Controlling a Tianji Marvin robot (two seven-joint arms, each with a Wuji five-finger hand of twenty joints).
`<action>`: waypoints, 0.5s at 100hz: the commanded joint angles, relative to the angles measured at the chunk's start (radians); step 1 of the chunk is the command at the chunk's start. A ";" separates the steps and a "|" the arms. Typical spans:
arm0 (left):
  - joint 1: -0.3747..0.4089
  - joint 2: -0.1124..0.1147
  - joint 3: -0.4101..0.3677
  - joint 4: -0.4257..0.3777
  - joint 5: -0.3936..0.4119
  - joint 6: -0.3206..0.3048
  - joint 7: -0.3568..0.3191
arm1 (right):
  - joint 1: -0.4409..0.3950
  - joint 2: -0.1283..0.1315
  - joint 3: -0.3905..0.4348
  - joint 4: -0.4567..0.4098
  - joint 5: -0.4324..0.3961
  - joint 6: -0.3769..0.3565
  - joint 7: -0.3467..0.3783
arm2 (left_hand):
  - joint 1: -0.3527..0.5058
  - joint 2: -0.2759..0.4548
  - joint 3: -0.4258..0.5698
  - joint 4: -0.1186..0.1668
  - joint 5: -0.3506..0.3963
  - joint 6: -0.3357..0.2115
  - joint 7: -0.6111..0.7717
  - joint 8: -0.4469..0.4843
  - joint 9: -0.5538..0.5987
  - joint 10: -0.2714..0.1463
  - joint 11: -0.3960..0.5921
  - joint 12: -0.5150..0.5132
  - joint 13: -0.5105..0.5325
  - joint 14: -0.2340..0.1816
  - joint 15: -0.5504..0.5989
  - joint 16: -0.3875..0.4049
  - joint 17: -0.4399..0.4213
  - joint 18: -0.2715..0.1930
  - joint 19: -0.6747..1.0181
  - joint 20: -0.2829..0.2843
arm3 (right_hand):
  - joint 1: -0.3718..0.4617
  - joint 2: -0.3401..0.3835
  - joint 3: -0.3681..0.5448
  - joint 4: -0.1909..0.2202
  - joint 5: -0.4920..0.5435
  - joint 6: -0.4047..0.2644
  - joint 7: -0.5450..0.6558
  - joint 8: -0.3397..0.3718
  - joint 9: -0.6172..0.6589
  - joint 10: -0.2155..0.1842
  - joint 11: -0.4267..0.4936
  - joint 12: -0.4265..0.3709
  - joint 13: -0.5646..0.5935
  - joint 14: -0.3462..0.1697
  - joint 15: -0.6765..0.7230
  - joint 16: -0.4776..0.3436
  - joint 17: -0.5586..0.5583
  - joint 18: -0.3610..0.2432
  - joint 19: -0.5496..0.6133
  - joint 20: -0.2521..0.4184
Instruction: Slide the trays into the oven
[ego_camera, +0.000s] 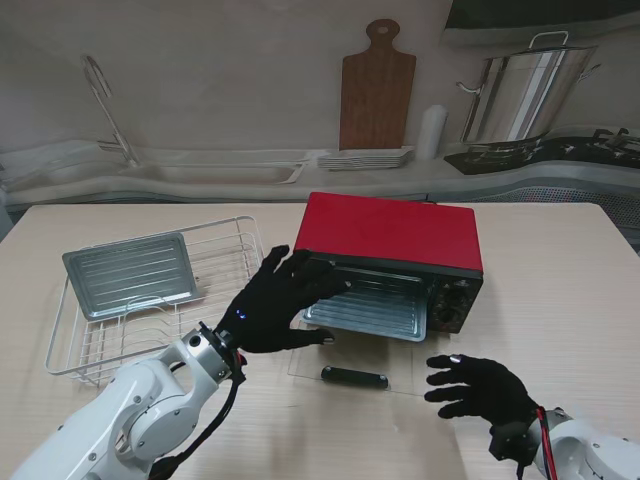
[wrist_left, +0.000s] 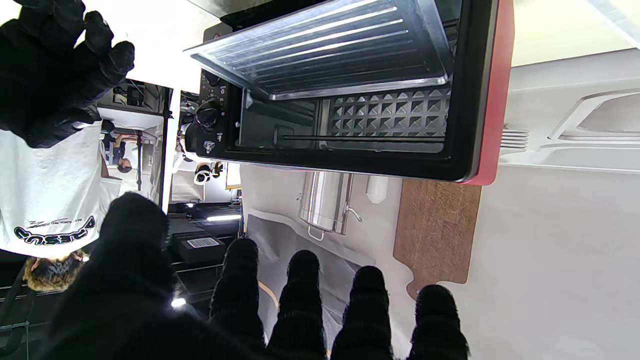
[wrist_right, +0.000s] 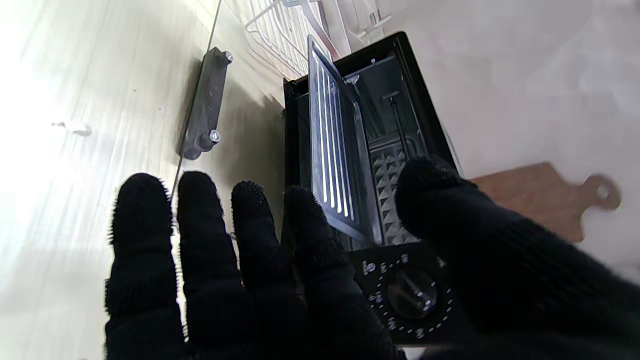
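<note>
Nearest me, the right hand (ego_camera: 478, 390) hovers empty with fingers spread, beside the flat glass door (ego_camera: 352, 366). The left hand (ego_camera: 278, 301), also spread and empty, sits at the protruding tray (ego_camera: 368, 304), whose long side runs across the oven (ego_camera: 395, 255) mouth. The second tray (ego_camera: 131, 272) lies farther left in the rack (ego_camera: 226, 236).

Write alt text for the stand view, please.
A red oven sits mid-table, its door open flat, one ribbed tray partly slid in, the left hand at its near-left edge. A second tray rests on a wire rack to the left; the right hand hovers open.
</note>
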 joint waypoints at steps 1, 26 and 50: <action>0.008 -0.005 -0.003 -0.013 -0.001 0.003 -0.020 | -0.019 0.003 -0.018 -0.022 -0.015 -0.024 0.018 | -0.012 0.041 -0.024 0.006 -0.005 -0.004 0.000 0.012 -0.018 -0.025 0.000 -0.015 0.001 -0.024 0.007 -0.009 -0.013 -0.017 -0.044 -0.011 | -0.016 0.007 -0.013 0.040 -0.014 -0.042 -0.005 0.019 -0.026 -0.045 0.015 0.011 -0.021 -0.027 0.018 0.010 -0.010 -0.013 0.002 0.009; 0.012 -0.004 -0.008 -0.016 -0.001 0.008 -0.025 | -0.039 0.027 -0.089 -0.044 -0.208 -0.229 0.004 | -0.012 0.041 -0.025 0.006 -0.004 -0.006 0.001 0.012 -0.018 -0.026 0.000 -0.015 0.001 -0.025 0.007 -0.008 -0.013 -0.016 -0.044 -0.011 | 0.008 0.029 -0.009 0.048 -0.024 -0.075 0.005 0.044 -0.043 -0.078 0.002 0.005 -0.060 -0.058 0.010 0.010 -0.055 -0.041 -0.005 0.018; 0.013 -0.004 -0.011 -0.019 -0.001 0.013 -0.029 | -0.010 0.040 -0.172 -0.047 -0.375 -0.335 -0.045 | -0.011 0.041 -0.024 0.007 -0.005 -0.005 0.000 0.012 -0.020 -0.025 0.000 -0.015 0.002 -0.024 0.007 -0.008 -0.013 -0.017 -0.043 -0.011 | 0.004 0.032 -0.001 0.052 -0.028 -0.079 0.005 0.053 -0.051 -0.085 -0.008 0.001 -0.078 -0.066 0.002 0.008 -0.070 -0.056 -0.015 0.021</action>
